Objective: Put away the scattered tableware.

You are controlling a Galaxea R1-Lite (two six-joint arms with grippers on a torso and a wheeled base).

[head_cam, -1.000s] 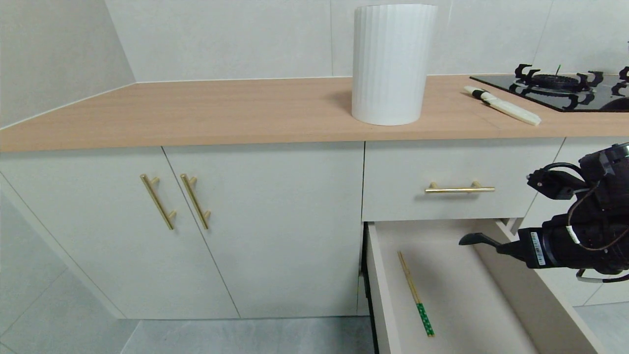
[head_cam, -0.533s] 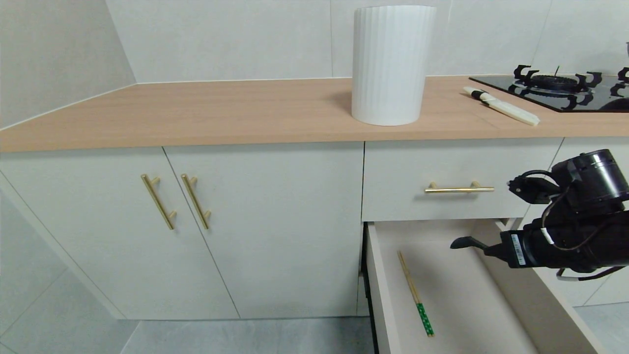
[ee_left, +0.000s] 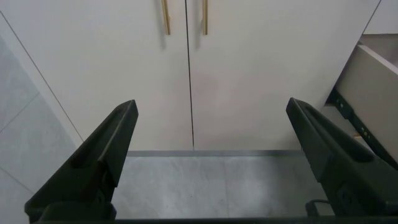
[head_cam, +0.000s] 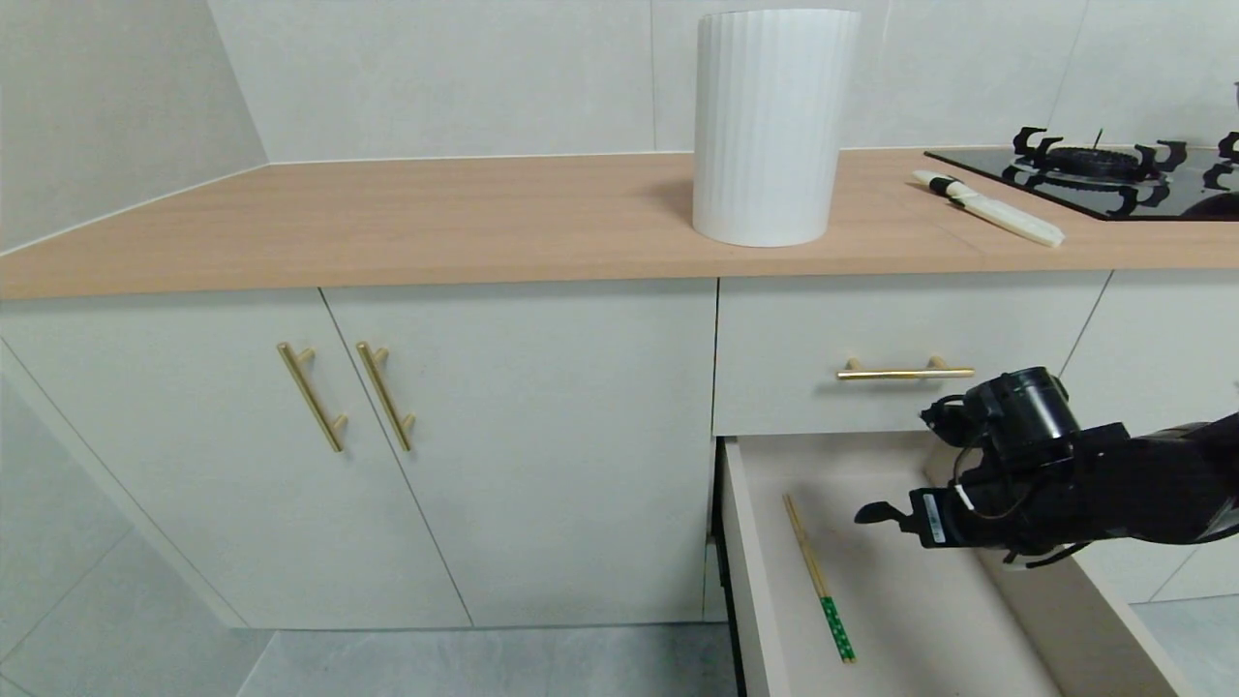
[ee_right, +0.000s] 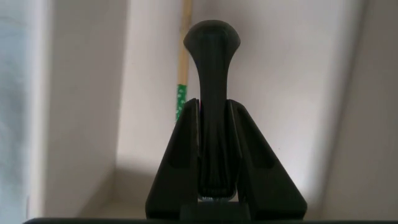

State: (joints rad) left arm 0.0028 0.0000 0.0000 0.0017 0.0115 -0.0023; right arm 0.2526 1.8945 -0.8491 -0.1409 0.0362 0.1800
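- My right fingers [ee_right: 177,155] pinch a black utensil [ee_right: 211,68] above the open drawer [head_cam: 750,571], near the chopsticks [head_cam: 819,579].
- My left fingers [ee_left: 102,168] are spread, facing the cabinet doors [ee_left: 249,74].

A wood-grain tabletop [head_cam: 436,218] runs into the room's corner. Pale grey tiled walls [head_cam: 436,77] rise behind it and at its left end (large tiles, thin joints). A black glass gas hob [head_cam: 1084,169] is set into its right end. Under the tabletop are two off-white cabinet doors [head_cam: 542,436] with brass bar handles [head_cam: 310,397] and a shut drawer front [head_cam: 900,319]. Below lies a grey tiled floor [head_cam: 387,663].
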